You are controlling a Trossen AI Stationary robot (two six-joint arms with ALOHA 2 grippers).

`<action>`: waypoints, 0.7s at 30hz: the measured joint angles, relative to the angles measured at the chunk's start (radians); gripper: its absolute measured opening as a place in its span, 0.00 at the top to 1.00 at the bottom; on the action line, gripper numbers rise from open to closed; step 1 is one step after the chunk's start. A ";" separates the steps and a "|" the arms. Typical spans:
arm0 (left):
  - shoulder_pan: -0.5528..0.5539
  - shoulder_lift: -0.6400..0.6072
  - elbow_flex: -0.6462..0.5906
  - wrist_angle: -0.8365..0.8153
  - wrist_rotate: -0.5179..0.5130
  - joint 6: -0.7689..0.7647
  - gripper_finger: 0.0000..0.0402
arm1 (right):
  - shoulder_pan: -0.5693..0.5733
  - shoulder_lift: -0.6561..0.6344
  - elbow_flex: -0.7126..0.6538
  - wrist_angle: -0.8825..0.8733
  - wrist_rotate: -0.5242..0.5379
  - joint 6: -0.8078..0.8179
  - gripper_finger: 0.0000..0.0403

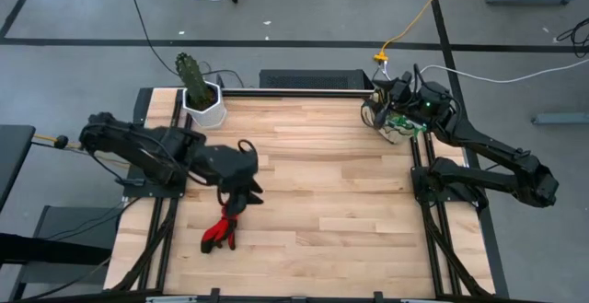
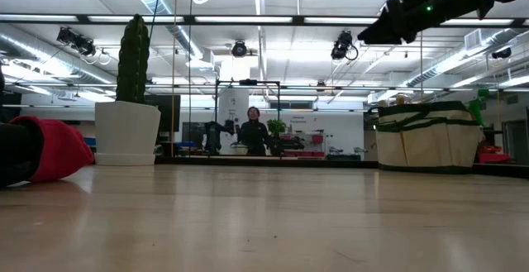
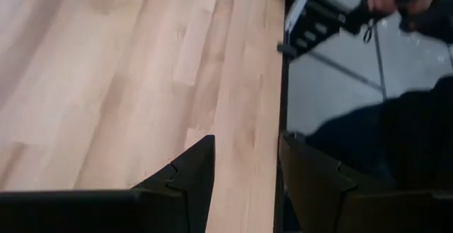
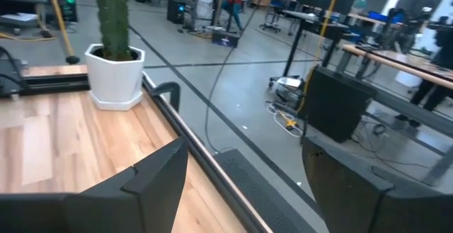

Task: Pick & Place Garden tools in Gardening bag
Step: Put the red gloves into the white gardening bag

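Observation:
The red gloves lie on the wooden table near its left edge and show as a red heap in the low view. My left gripper hangs just beyond them toward the far side, slanting down and open, with only bare table between its fingers. The gardening bag, beige with dark green trim, stands at the far right corner. My right gripper hovers open above it, pointing level along the far edge. Handles of other garden tools stick out of the top of the bag.
A white hexagonal pot with a green cactus stands at the far left corner. The table's middle and near part are bare wood. People and equipment show in the room beyond the far edge.

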 joint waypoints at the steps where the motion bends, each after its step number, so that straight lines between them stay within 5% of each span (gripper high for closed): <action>1: -0.008 0.012 0.000 -0.006 0.012 0.000 0.58 | 0.000 0.000 0.000 0.000 0.007 0.000 0.30; 9: -0.086 0.106 0.000 -0.044 0.142 -0.047 0.58 | 0.000 0.000 0.000 0.001 0.023 -0.003 0.30; 21: -0.202 0.218 0.000 -0.116 0.153 0.046 0.58 | 0.000 0.000 0.000 0.004 0.023 -0.004 0.30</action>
